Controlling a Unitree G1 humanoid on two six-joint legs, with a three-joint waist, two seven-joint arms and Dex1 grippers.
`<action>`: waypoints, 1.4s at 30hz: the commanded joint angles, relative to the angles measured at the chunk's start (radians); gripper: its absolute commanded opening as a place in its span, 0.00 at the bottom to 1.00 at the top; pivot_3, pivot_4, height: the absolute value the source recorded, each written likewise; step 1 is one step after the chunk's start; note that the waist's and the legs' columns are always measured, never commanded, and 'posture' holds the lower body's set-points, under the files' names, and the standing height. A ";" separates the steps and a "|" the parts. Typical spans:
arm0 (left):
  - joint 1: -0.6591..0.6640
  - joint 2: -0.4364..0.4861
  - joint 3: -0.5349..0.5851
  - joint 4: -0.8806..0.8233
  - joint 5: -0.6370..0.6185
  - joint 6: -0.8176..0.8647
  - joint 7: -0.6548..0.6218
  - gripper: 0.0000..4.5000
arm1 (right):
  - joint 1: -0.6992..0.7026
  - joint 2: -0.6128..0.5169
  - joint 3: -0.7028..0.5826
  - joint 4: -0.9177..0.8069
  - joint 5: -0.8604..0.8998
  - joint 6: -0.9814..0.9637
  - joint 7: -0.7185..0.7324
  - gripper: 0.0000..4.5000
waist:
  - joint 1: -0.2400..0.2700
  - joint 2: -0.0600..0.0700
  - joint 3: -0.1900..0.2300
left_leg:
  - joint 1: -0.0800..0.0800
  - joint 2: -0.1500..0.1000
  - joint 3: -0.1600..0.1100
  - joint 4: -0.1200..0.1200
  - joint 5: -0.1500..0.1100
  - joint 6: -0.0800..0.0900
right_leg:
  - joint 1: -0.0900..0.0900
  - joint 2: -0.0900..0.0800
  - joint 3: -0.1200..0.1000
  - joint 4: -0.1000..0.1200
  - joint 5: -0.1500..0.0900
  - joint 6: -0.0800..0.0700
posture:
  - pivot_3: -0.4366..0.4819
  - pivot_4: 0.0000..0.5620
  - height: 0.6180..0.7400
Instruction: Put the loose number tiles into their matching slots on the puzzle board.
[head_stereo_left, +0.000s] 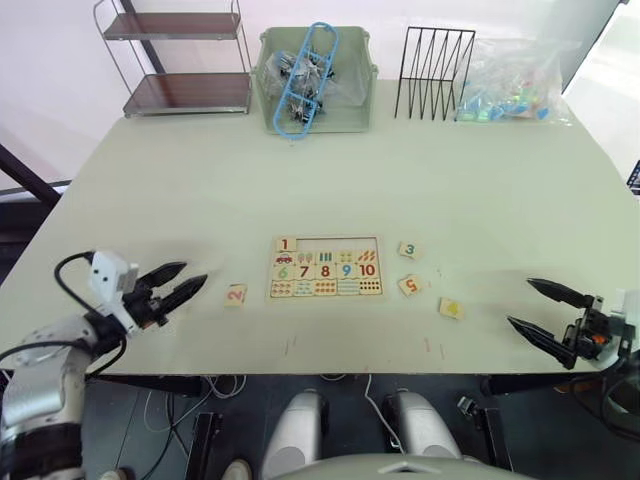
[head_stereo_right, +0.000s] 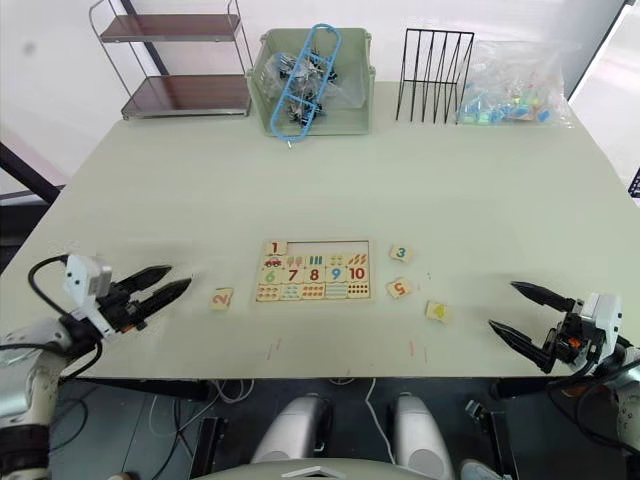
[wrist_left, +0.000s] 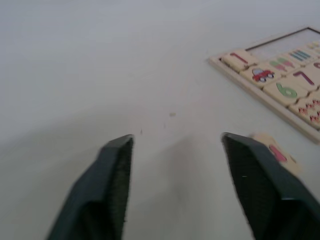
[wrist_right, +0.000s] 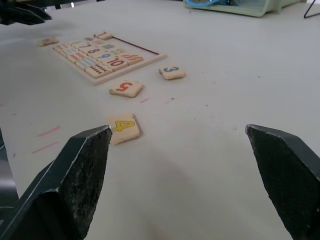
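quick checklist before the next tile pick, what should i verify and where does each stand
1. Left end effector open and empty: ok.
2. Right end effector open and empty: ok.
3. Tile 1 seated in the puzzle board top row: ok.
4. Other top-row slots free: ok.
5. Tile 2 beside the left end effector, unobstructed: ok.
6. Tiles 3, 5, 4 loose, not overlapping: ok.

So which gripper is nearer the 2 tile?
Left. The left gripper sits open just beside the 2 tile, on its outer side; the right gripper is across the board.
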 joint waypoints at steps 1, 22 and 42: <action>0.078 0.008 0.066 -0.079 -0.037 -0.010 0.000 0.98 | 0.003 -0.018 -0.035 0.003 -0.003 -0.007 -0.013 1.00 | 0.000 0.000 0.000 | 0.000 0.000 0.000 0.000 0.000 0.000 | 0.000 0.000 0.000 0.000 0.000 0.000 | 0.48 0.27 1.00; 0.326 -0.002 0.093 -0.213 -0.116 -0.030 -0.061 0.98 | 0.112 -0.012 -0.075 -0.104 0.018 0.007 -0.044 1.00 | 0.000 0.001 0.000 | 0.001 0.005 0.003 -0.002 0.000 0.000 | 0.003 0.003 0.001 -0.009 -0.002 -0.004 | 0.48 0.27 1.00; 0.332 -0.040 0.053 -0.251 -0.112 -0.037 -0.046 0.98 | 0.134 -0.002 -0.067 -0.156 0.021 0.022 -0.069 1.00 | 0.000 0.001 0.000 | 0.001 0.005 0.003 -0.003 0.000 0.000 | 0.003 0.004 0.001 -0.009 -0.002 -0.003 | 0.48 0.27 1.00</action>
